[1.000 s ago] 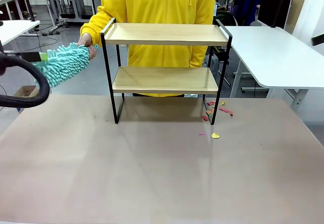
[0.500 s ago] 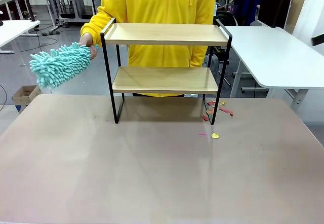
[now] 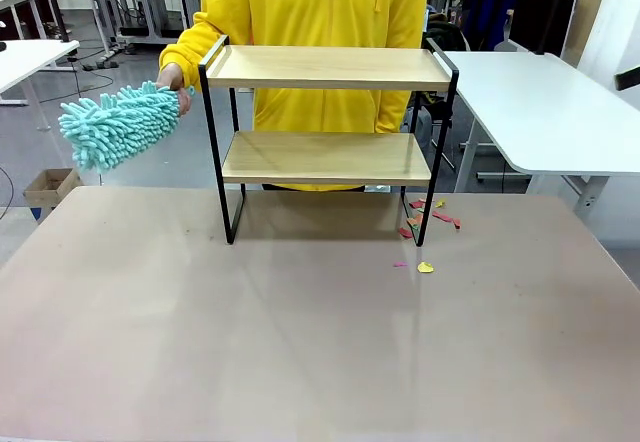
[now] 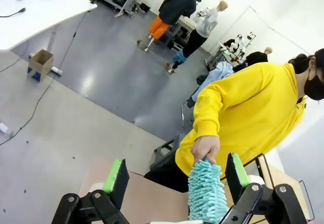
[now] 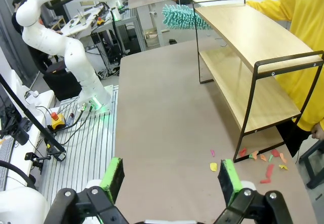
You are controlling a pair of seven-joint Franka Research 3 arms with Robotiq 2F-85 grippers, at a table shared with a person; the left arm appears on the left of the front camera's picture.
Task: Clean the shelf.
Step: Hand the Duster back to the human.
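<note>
Both boards of the shelf [image 3: 327, 112] look bare, scraps [image 3: 428, 224] litter the table [image 3: 300, 342] at centre right, the person's hand [image 3: 172, 80] holds the duster [image 3: 118, 124] at upper left, and the left pincer [image 4: 174, 181] and right pincer [image 5: 171, 181] gape empty.

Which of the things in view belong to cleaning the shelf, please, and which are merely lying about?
Belonging to the job:
- the shelf
- the turquoise duster, held by the person's hand
- the coloured scraps on the table by the shelf's foot

Just about:
- the white side table
- the cardboard box on the floor
</note>
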